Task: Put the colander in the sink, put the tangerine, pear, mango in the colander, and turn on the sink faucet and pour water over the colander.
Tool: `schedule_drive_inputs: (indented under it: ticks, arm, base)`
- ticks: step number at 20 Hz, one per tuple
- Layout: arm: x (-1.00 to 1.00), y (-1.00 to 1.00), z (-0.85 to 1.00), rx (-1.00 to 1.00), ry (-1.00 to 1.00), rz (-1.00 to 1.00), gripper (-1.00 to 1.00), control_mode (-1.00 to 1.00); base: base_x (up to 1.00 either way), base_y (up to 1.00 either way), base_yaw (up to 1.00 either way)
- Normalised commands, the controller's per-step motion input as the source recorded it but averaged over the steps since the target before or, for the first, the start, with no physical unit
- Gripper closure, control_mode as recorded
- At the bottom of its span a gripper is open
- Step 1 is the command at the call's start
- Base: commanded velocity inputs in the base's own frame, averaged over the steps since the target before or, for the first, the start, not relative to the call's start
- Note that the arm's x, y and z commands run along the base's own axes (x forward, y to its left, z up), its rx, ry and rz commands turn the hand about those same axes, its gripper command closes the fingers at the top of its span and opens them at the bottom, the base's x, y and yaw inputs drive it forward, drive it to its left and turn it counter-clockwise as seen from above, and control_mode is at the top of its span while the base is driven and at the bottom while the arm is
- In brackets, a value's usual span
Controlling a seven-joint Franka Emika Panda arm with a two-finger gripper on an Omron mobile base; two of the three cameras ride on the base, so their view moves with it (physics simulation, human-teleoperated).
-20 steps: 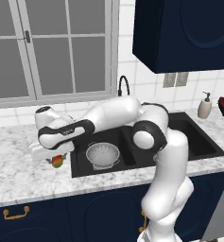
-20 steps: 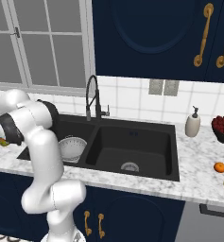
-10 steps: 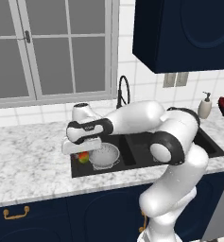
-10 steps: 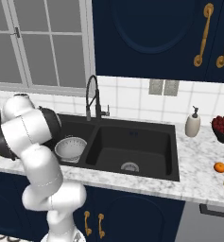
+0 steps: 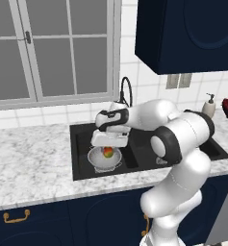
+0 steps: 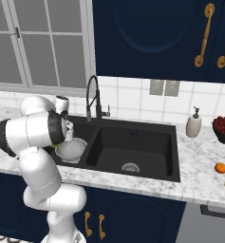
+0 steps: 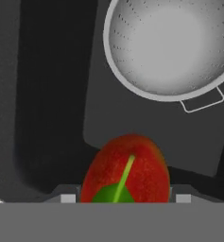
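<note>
Gripper (image 5: 107, 150) clamped on mango (image 7: 126, 169), hanging above colander (image 7: 172, 46) in left sink (image 6: 133, 156) basin, about to be lowered into colander.

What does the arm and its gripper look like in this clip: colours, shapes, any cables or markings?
The arm is built of glossy white, rounded, tube-like segments with dark grey to black bands at the joints. The hand is a white block with a dark band behind it, ending in the gripper. No loose cables can be made out, but the dark band behind the hand carries small printed lettering.
</note>
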Motion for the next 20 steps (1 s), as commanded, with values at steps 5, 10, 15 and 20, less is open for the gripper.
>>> schedule_drive_inputs:
  ticks: [5, 10, 15, 20]
  arm:
    - [0.51, -0.18, -0.62, -0.01, 0.06, 0.0, 1.0, -1.0]
    - [0.36, 0.07, -0.36, -0.02, 0.02, 0.0, 1.0, -1.0]
    - [0.37, 0.18, -0.22, -0.05, 0.0, 0.0, 1.0, -1.0]
    - [0.42, 0.07, -0.4, -0.06, 0.0, 0.0, 1.0, -1.0]
  base:
    - [0.0, 0.0, 0.0]
    - [0.0, 0.0, 0.0]
    - [0.0, 0.0, 0.0]
    - [0.0, 0.0, 0.0]
